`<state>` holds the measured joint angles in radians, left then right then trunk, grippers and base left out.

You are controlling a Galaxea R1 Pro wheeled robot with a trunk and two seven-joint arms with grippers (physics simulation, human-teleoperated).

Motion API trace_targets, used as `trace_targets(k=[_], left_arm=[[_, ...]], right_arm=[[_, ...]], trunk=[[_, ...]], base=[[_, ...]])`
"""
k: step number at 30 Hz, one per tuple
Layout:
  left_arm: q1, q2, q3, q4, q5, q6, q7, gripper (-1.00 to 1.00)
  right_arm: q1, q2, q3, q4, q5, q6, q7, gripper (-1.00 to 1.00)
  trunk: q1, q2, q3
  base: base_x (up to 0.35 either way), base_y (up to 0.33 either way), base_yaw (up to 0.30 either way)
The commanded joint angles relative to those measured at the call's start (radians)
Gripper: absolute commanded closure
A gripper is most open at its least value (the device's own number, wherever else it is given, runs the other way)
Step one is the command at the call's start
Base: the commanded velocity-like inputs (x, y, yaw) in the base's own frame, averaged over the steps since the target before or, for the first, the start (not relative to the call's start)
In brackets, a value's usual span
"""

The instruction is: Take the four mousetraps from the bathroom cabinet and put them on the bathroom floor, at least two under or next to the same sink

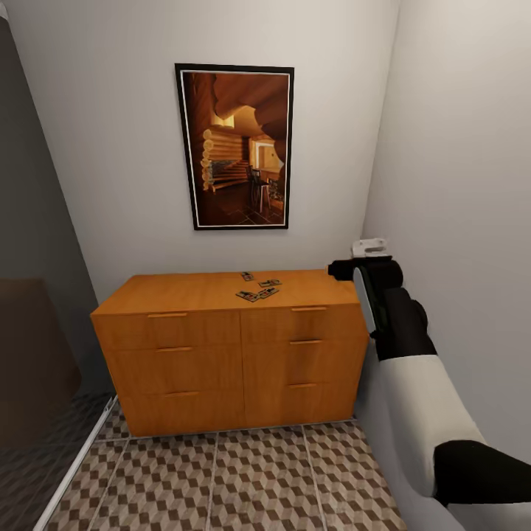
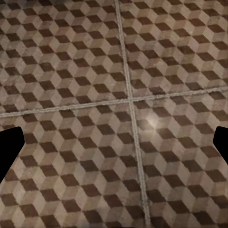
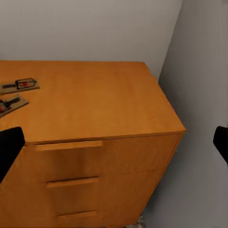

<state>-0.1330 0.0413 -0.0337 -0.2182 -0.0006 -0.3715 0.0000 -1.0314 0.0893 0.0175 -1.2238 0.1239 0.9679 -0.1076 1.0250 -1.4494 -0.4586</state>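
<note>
Several mousetraps lie in a loose cluster on the flat top of the orange-brown cabinet (image 1: 184,295), right of its middle: one (image 1: 246,276) at the back, one (image 1: 270,283) to its right, two more (image 1: 256,294) in front. Two of them, one mousetrap (image 3: 21,84) and another (image 3: 10,104), appear in the right wrist view. My right gripper (image 3: 114,142) hovers open and empty by the cabinet's right front corner, its black end (image 1: 346,270) higher than the top. My left gripper (image 2: 114,142) hangs open and empty over the cube-patterned bathroom floor (image 2: 71,71).
A framed picture (image 1: 234,146) hangs on the wall above the cabinet. The right wall (image 1: 472,184) stands close beside the cabinet and my right arm. A dark glass panel (image 1: 37,332) closes the left side. Tiled floor (image 1: 221,479) lies in front of the drawers.
</note>
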Motion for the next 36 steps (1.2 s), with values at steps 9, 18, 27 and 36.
trace_targets(k=[9, 18, 27, 36], left_arm=[[-0.001, 0.001, -0.001, -0.002, -0.001, -0.003, 0.0, -1.0], [0.0, 0.003, 0.0, -0.003, -0.001, -0.003, 0.0, -1.0], [-0.001, 0.004, 0.0, -0.003, -0.001, -0.003, 0.0, -1.0], [-0.001, 0.006, 0.0, -0.003, -0.001, -0.003, -0.001, -1.0]], right_arm=[[-0.369, 0.085, 0.001, 0.514, 0.007, -0.085, 0.002, -1.0], [-0.423, 0.085, 0.001, 0.648, 0.006, -0.2, 0.004, -1.0], [-0.427, 0.085, -0.006, 0.65, -0.009, -0.212, 0.037, -1.0], [-0.426, 0.085, -0.004, 0.659, -0.028, -0.257, 0.06, -1.0]], trunk=[[0.0, -0.001, -0.001], [0.0, -0.001, -0.001], [0.0, -0.001, -0.001], [0.0, -0.001, -0.001]], base=[[0.007, 0.001, 0.0], [0.182, 0.116, 0.0], [0.255, 0.18, 0.0], [0.207, 0.169, 0.0]])
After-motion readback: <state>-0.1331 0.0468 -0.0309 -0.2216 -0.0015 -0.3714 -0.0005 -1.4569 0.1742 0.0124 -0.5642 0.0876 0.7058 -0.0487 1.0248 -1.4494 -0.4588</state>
